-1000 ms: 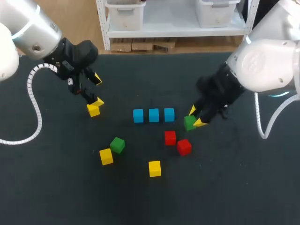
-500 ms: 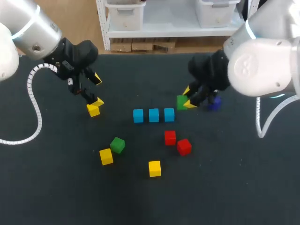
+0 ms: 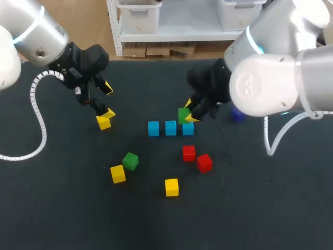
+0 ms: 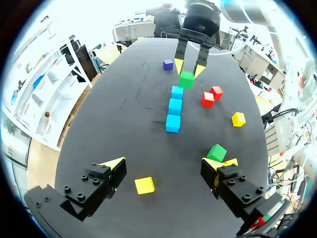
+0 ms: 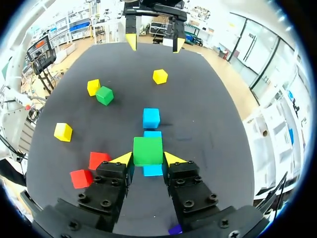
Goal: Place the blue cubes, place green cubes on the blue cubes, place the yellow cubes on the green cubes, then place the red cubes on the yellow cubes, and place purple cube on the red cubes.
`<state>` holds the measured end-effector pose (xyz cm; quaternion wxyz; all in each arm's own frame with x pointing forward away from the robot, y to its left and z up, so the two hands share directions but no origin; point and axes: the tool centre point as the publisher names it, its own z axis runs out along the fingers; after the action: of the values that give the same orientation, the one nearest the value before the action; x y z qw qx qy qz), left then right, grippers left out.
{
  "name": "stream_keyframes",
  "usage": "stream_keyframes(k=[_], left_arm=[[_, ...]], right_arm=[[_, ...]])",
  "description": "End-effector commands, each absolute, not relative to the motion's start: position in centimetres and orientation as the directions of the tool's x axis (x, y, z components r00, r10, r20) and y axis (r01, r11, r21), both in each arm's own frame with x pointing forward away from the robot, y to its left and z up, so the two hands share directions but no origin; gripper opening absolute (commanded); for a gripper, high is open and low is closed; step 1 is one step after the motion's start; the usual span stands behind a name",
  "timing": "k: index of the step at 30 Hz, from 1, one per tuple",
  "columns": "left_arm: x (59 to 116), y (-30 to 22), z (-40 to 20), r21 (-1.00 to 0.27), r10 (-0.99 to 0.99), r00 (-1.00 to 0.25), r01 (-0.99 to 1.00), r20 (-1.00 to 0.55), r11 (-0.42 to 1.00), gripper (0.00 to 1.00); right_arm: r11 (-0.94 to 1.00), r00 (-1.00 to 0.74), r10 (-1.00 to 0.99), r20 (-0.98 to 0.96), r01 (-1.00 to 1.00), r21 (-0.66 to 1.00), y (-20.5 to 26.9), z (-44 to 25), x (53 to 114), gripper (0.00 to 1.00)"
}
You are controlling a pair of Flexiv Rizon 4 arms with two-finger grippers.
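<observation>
green cube (image 3: 183,115) is now pinched between the two fingers of the right gripper (image 3: 189,111). it hangs in the air just over the right end of the row of three blue cubes (image 3: 170,127). one second ago this cube was low, near the table (image 3: 62,208), to the right of the row and a little toward the robot. half a second ago it was already lifted, but off to the right of the row. so the right arm has carried it up and then to the left. in the right wrist view the green cube (image 5: 148,150) covers most of the nearest blue cube (image 5: 152,170), so i judge it is nearly in line, but not yet set down.

the left gripper (image 3: 106,100) has not moved in this time. its fingers are spread, and a yellow cube (image 4: 144,185) lies on the table between them, not gripped.

for the task, the blue layer looks finished and the first green cube is about to go on it. a second green cube (image 3: 130,160) waits on the table.
</observation>
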<state>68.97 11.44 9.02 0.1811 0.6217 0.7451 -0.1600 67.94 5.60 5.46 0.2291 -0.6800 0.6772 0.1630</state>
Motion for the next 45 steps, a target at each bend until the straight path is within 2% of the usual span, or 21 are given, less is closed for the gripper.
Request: stream_keyframes(k=[1,45], left_arm=[[68.9,11.6,9.0,-0.011,0.867,-0.158,0.985,-0.472,0.174,1.0],[68.9,11.6,9.0,-0.011,0.867,-0.158,0.985,-0.472,0.174,1.0]], right_arm=[[0.037,0.012,-0.865,-0.502,-0.996,-0.086,6.2,5.1,68.4,0.0],[0.112,-0.064,-0.88,-0.471,-0.991,-0.075,6.6,2.7,68.8,0.0]])
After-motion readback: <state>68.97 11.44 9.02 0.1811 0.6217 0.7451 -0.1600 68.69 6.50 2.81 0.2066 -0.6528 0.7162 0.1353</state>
